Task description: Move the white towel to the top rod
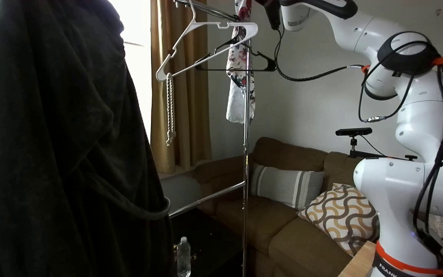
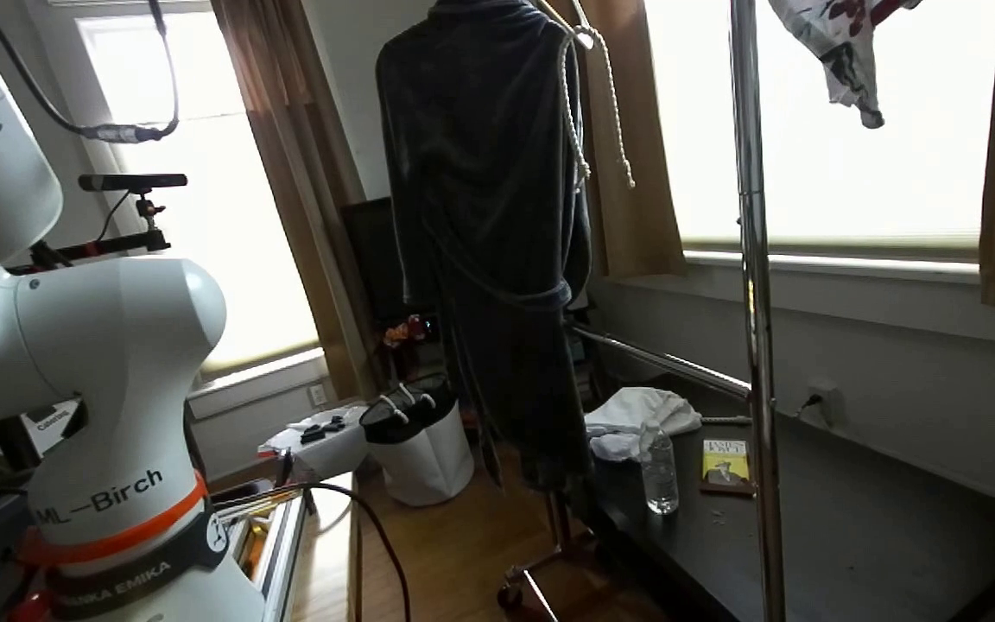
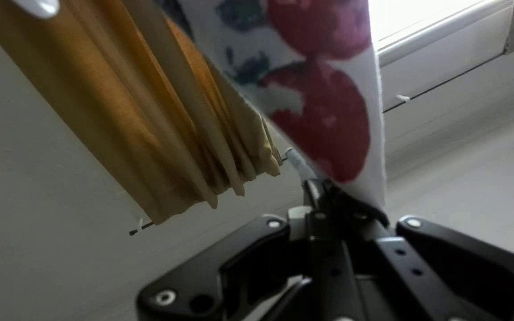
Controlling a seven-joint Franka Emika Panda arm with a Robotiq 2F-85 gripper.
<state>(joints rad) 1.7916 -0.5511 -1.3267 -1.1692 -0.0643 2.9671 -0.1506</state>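
Observation:
The white towel with a red and dark floral print hangs down in an exterior view [image 1: 240, 57], close to the end of the top rod [image 1: 210, 10], behind the upright pole and a black hanger. Its lower end shows in an exterior view [image 2: 852, 65], at the upper right. In the wrist view the towel [image 3: 324, 89] rises from my fingertips. My gripper [image 3: 333, 196] is shut on the towel's edge. The gripper's fingers are cut off above the frame in both exterior views. Whether the towel touches the rod cannot be told.
A white hanger [image 1: 206, 24] with a cord and a black hanger [image 1: 237, 70] hang from the rod. A dark robe [image 1: 71, 134] hangs nearer. The chrome pole [image 1: 246, 154] stands beside the towel. A bottle [image 2: 658, 471], book [image 2: 725, 462] and white cloth [image 2: 644, 408] lie below.

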